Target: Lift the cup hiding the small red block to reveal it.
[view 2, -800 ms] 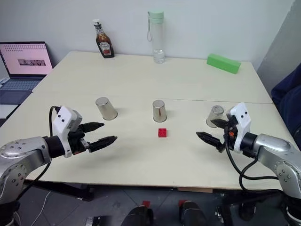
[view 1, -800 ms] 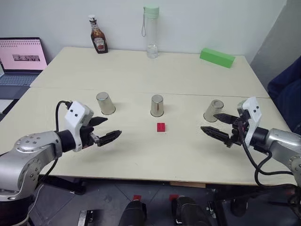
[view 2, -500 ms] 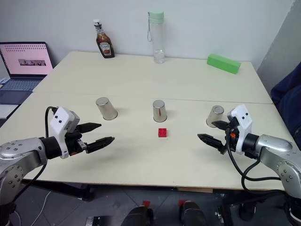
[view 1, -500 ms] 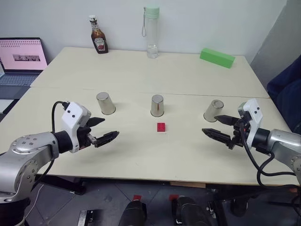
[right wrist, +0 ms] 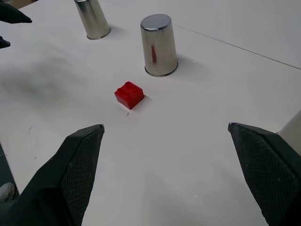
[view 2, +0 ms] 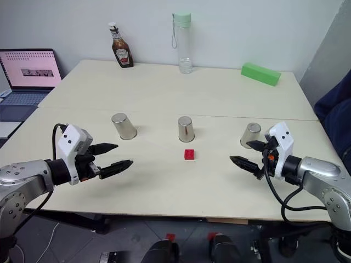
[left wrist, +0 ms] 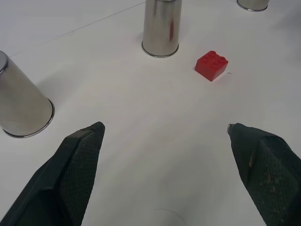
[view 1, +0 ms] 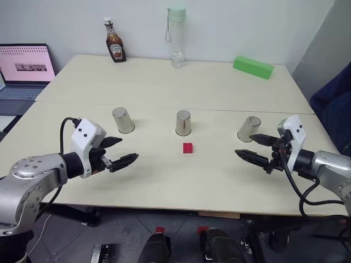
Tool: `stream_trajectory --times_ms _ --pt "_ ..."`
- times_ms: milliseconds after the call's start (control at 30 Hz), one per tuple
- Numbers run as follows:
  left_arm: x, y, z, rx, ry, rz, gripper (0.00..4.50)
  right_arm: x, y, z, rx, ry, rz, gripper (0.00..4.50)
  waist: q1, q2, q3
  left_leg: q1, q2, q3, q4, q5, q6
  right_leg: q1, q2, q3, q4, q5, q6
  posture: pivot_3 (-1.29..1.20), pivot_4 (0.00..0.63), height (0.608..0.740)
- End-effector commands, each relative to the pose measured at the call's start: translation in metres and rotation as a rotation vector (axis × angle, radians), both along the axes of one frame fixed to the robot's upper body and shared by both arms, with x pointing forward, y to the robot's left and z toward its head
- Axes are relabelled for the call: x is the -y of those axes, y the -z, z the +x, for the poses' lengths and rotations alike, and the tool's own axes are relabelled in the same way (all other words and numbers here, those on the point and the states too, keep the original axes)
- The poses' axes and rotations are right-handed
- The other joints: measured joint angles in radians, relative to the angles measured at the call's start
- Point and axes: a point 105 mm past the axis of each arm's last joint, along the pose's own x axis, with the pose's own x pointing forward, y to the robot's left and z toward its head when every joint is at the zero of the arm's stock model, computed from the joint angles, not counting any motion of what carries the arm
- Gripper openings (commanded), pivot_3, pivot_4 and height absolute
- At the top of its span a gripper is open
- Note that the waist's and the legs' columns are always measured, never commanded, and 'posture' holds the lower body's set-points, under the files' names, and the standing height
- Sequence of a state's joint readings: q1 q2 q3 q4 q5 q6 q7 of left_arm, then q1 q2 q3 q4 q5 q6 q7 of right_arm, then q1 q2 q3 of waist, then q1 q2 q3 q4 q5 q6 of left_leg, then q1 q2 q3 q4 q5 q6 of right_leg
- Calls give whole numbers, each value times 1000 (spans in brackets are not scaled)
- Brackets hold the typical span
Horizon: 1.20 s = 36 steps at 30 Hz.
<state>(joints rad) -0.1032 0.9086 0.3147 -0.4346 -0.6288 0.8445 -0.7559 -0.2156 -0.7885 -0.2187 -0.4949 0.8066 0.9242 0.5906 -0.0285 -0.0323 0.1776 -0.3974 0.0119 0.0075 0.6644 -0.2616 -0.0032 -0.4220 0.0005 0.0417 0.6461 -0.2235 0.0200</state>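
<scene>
Red is easy to spot: the small red block (view 1: 188, 148) sits bare on the table (view 1: 164, 82), in the open, between my 2 grippers and a bit ahead of their tips. No cup covers it now. 3 silver cups stand upside down in a row past it. The middle cup (view 1: 183, 123) is just behind the block. The left cup (view 1: 123, 120) is just ahead of my left gripper (view 1: 118, 152). The right cup (view 1: 249, 129) is just beside the top finger of my right gripper (view 1: 253, 147). Both grippers hang wide open and hold nothing.

I think the block still has to be hidden, or the reveal is done. If I must lift a cup, I would slide 1 finger to each side of it, low on the metal, squeeze softly, then go straight up so the rim does not knock the block.
</scene>
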Motion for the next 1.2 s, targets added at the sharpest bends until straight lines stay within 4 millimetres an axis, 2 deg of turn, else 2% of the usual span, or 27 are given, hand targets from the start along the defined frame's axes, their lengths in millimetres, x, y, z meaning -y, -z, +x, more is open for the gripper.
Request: stream_trajectory --times_ms 33,1200 --pt "-1 -13 1 51 6 16 4432 2 -16 3 76 11 16 4500 0 0 0 0 0 0 0 0 0 0 0 0 0 0 0 0 150 740" --pt "0 -14 2 35 26 27 4432 4 -10 1 60 35 16 4500 0 0 0 0 0 0 0 0 0 0 0 0 0 0 0 0 150 740"
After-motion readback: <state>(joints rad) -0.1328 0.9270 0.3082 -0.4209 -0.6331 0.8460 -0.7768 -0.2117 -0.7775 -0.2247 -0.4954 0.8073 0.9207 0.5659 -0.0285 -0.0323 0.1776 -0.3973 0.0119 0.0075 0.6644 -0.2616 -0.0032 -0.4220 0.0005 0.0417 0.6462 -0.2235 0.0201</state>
